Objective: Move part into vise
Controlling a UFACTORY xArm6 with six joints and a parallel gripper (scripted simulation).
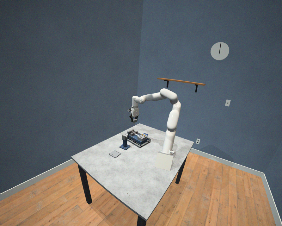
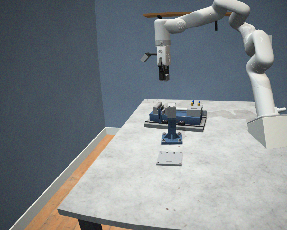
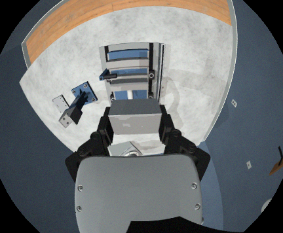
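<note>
part [image 3: 135, 119]: grey block, clamped in the gripper, high in the air above the vise end of the table. slot side can't be made out from here.
gripper [image 2: 163, 77]: closed on the part, fingers held fairly wide by its width, pointing straight down. touches nothing else.
infeed plate [image 2: 169, 158]: bare, part is off it.
vise [image 2: 175, 118]: open, gap between the jaws sits below and ahead of the part in the wrist view. work stop too small to place.
v-block [image 2: 171, 123]: stands between the infeed plate and the vise, nothing in it.
risk 1: slot orientation unconfirmed; if it's not down, part seats wrong on the low bars.
risk 2: long drop to the jaws; small yaw error means a corner catches a jaw top.
risk 3: releasing short leaves a gap to the fixed jaw or the stop.
</note>
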